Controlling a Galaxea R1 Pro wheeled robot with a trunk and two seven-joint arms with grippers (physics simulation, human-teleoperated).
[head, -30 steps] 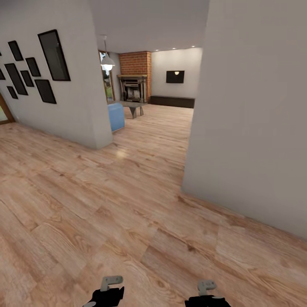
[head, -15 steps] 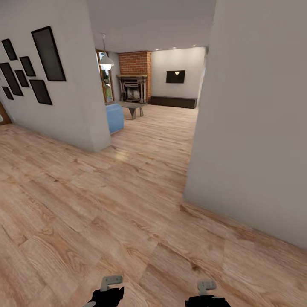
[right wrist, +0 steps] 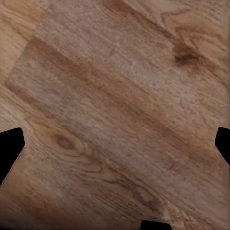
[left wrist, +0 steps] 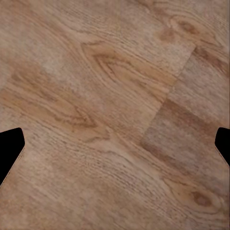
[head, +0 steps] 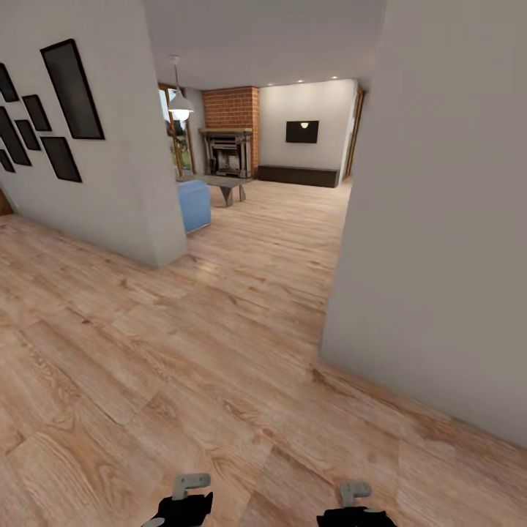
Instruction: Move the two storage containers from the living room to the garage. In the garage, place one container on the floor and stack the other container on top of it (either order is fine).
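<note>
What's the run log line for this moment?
phase: transit | ahead: living room | left gripper: open, empty | right gripper: open, empty

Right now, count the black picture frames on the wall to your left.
7 black picture frames, clustered on the grey wall: one large, then six smaller; the view's edge may cut off others.

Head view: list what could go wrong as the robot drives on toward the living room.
The grey wall corner juts close on the right; cutting the turn could clip the base or right gripper. The left wall corner narrows the passage. The blue seat sits just past it and could be bumped.
</note>
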